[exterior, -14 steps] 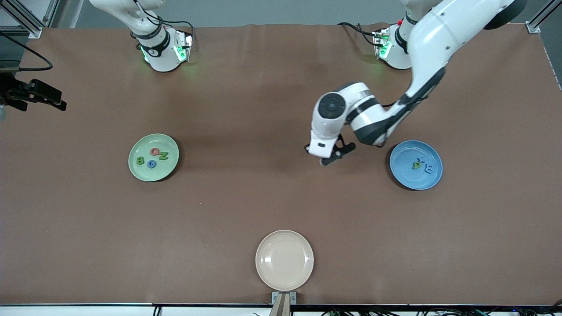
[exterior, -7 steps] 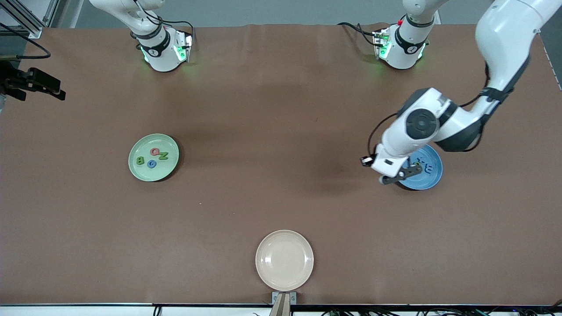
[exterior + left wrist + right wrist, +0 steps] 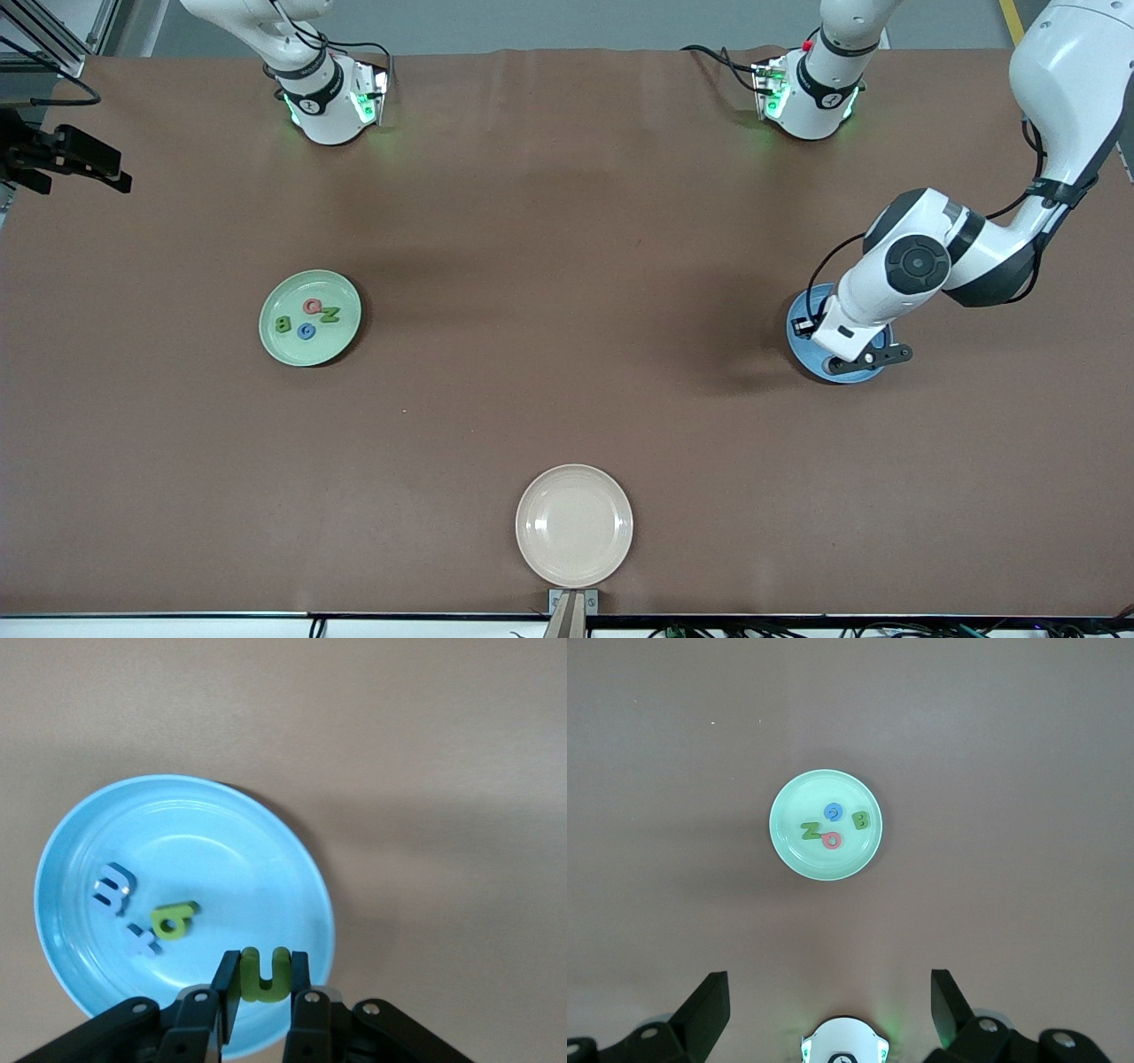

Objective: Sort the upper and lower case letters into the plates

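Letters sit in two plates. Green plate (image 3: 310,318), toward the right arm's end of the table: green B (image 3: 283,325), pink letter (image 3: 312,307), green Z (image 3: 330,315), blue letter (image 3: 306,331), all close together. Blue plate (image 3: 802,341), toward the left arm's end: in the left wrist view, a blue letter (image 3: 115,888), a small blue "t" shape (image 3: 141,939) and a green letter (image 3: 174,920), bunched near one side of the dish.

Left gripper (image 3: 864,359) over the blue plate, fingers (image 3: 299,974) pinched on a green "u" (image 3: 265,974) held above the plate's rim.

Right gripper (image 3: 829,1010) up high, waiting, fingers spread wide, holding nothing; green plate straight below it.

Beige plate (image 3: 574,525) nearest the front camera, mid-table.
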Controlling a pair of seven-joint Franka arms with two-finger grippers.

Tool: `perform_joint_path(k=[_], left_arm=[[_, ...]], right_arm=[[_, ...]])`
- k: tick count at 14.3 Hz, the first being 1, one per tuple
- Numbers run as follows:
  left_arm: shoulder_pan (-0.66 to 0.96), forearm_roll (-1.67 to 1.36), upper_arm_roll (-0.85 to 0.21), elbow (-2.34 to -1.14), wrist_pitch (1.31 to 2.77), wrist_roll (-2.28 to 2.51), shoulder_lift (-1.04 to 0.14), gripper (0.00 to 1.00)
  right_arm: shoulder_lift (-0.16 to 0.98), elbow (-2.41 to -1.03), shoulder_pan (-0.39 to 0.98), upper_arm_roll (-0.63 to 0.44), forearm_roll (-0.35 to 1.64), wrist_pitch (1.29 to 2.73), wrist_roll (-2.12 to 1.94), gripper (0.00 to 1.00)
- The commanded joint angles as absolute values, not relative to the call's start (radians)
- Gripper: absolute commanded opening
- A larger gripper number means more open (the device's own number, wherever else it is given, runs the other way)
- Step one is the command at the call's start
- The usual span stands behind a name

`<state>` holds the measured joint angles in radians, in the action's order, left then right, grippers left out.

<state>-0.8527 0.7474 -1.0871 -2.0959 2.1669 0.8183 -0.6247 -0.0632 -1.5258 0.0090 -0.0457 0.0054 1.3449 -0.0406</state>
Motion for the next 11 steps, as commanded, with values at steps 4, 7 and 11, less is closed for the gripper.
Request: perform_joint_path(k=[4,7,11], left_arm=[[-0.904,0.894,-1.052,-2.193,2.227,0.798,-0.676,0.03],[-0.904,0.902,-1.039,-2.210,2.232,0.798,-0.678,0.05],[-0.904,0.907,-1.028,-2.214,2.233,0.798,-0.684,0.10]], right_arm=[[-0.091,-1.543,-0.003,-0.037,0.020,1.361,-0.034,1.00],[-0.091,-1.545,-0.006,-0.038,0.021,1.381,-0.037,1.00],[-0.091,-1.545,-0.006,-0.038,0.035,1.384,-0.037,1.00]])
